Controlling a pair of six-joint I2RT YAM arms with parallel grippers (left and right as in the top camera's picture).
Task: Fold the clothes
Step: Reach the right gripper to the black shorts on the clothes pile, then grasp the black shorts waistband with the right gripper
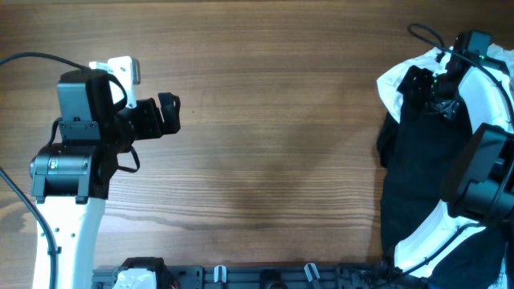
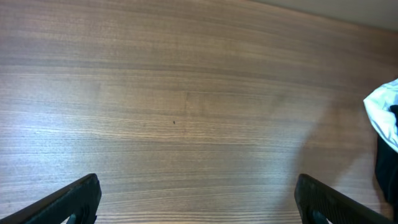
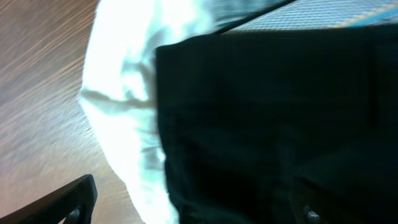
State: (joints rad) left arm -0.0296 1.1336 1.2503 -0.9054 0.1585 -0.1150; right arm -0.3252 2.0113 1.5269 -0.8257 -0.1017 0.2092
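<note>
The black shorts [image 1: 408, 181] lie crumpled in a pile at the table's right edge, partly on top of a white shirt [image 1: 393, 80]. In the right wrist view the shorts [image 3: 267, 124] fill most of the frame, with the white shirt [image 3: 124, 81] to their left. My right gripper [image 1: 413, 83] hovers over the pile's far end; its fingers [image 3: 193, 208] are spread wide and hold nothing. My left gripper [image 1: 169, 112] is at the far left over bare wood, open and empty [image 2: 199, 205]. Part of the shorts is hidden under my right arm.
A light grey-blue strip of fabric [image 3: 323, 12] shows at the pile's top edge. The white shirt's edge [image 2: 382, 112] shows at the right of the left wrist view. A black rail with clips [image 1: 265, 277] runs along the table's near edge.
</note>
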